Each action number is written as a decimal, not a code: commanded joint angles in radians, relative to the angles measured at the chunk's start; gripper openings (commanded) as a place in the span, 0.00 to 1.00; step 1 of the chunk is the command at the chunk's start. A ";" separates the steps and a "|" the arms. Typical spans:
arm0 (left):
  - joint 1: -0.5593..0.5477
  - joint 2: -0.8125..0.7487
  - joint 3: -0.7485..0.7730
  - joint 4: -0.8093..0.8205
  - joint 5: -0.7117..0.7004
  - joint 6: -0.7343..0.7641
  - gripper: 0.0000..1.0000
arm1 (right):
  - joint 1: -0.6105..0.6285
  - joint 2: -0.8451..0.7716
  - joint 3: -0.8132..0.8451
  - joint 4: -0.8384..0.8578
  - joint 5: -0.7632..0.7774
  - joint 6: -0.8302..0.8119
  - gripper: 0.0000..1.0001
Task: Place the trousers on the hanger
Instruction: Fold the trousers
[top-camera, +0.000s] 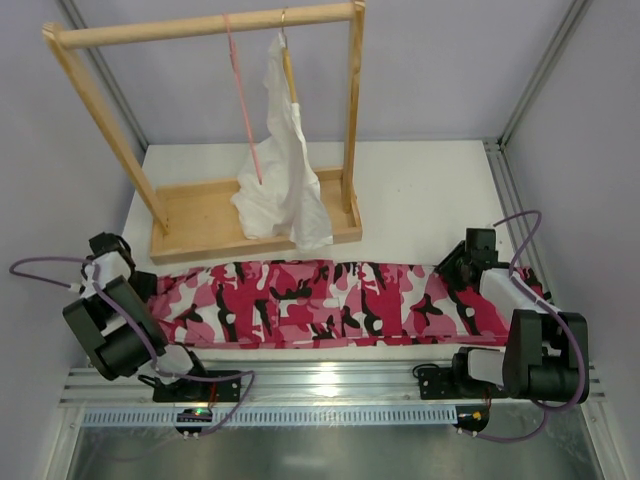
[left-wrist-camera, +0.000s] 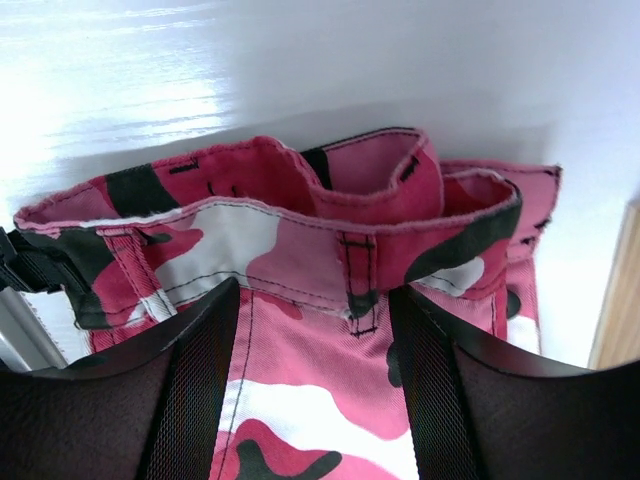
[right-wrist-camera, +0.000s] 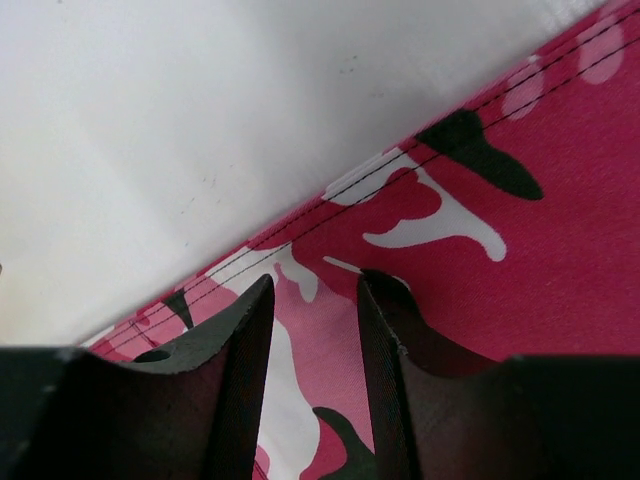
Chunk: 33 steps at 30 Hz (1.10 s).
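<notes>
We saw the trousers (top-camera: 320, 300) lying flat along the table's (top-camera: 420, 190) near edge (waistband leftward), and the hanger (top-camera: 245, 110) hung on the wooden rack (top-camera: 200, 30). The left pincer (left-wrist-camera: 315, 290) gaped wide over the waistband. The right pincer (right-wrist-camera: 315, 282) stood narrower over a leg, with nothing gripped.

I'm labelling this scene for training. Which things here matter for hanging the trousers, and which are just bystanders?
For the job: trousers; pink wire hanger.
Just there: white garment on its wooden hanger; wooden rack.
</notes>
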 joint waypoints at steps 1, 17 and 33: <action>0.038 0.042 0.040 -0.030 -0.104 0.009 0.62 | -0.003 0.027 0.014 -0.008 0.159 0.004 0.43; -0.003 -0.402 -0.030 0.046 0.140 0.089 0.52 | 0.029 -0.028 0.066 0.048 -0.093 -0.105 0.45; -0.957 -0.504 -0.108 -0.084 -0.079 -0.207 0.26 | 0.057 -0.092 0.109 -0.041 -0.174 -0.160 0.47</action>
